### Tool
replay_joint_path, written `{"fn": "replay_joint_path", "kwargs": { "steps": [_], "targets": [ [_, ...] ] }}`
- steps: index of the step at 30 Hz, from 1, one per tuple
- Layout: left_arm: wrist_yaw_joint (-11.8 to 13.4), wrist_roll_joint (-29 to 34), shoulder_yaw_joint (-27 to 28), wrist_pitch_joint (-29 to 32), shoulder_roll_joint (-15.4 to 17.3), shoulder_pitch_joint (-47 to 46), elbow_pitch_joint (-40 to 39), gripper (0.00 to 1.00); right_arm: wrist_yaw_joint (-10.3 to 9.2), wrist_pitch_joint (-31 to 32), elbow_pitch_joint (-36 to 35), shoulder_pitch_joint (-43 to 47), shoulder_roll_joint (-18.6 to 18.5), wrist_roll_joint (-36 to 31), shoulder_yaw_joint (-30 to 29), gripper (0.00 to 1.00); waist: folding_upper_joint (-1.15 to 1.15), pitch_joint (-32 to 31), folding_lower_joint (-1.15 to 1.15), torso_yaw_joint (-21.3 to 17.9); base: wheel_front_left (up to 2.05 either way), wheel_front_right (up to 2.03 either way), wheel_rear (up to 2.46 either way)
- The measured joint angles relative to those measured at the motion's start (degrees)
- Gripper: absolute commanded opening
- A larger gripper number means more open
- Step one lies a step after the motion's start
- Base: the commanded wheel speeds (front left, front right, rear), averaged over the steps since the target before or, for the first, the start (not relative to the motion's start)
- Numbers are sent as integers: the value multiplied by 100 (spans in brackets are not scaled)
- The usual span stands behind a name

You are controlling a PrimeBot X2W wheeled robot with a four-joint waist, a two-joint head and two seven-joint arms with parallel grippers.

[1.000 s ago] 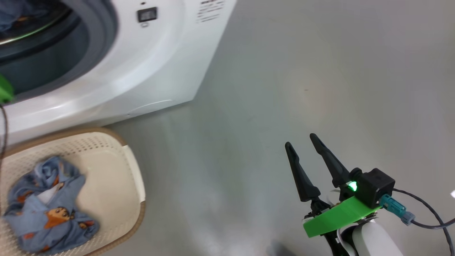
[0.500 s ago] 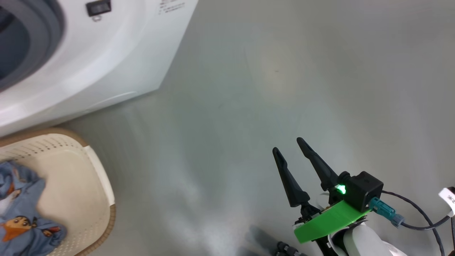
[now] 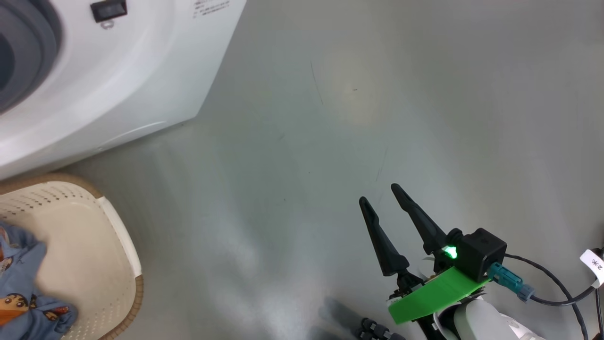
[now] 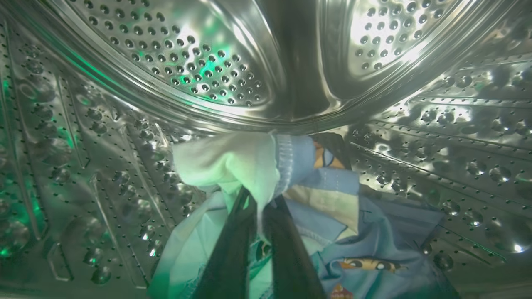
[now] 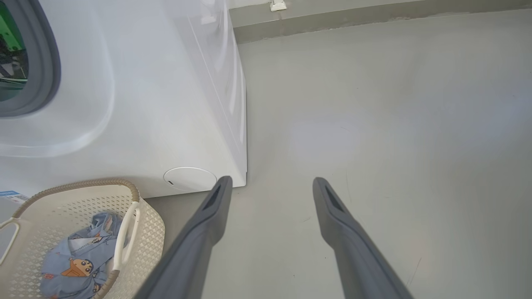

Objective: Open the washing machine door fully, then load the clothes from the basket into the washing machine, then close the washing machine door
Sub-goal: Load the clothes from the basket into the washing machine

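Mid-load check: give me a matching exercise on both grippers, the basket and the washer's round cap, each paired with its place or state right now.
Things:
1. left gripper
2. right gripper
3. basket
4. round cap

Places or states:
A. low on the washing machine front
B. open, over bare floor
C. holds a blue printed garment
D. shut on clothes inside the steel drum

Pairs: 1-D, 2-B, 3-C, 4-A

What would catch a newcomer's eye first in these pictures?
The gleaming steel drum, where the left gripper pinches a white piece among blue clothes. Beside the washing machine, the cream basket holds a blue cartoon-print garment; the right gripper hangs open over the floor.
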Motion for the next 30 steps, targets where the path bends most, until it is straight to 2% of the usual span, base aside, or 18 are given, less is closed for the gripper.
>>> {"fn": "replay_joint_path", "kwargs": {
  "steps": [5,8,16,24,30],
  "targets": [
    [5,-4,-38,183,-93,-119,307,100,0,0,16,2,1,40,-20,100,0,-77,0,37,0,0,0],
    [81,-48,-16,186,-259,-118,441,100,0,-1,22,2,0,40,-53,100,0,-138,0,95,0,0,0],
    [287,-286,85,-350,-791,-23,522,100,0,-1,43,1,-1,3,-212,100,0,-362,0,373,0,0,0],
    [230,-537,114,-576,-1475,624,428,100,0,0,157,1,-7,-27,-263,100,0,-816,0,766,0,0,0],
    [121,-609,137,-605,-1804,1306,-52,100,0,0,199,5,-15,-116,-412,100,0,-1180,0,1066,0,0,0]
  ]
}}
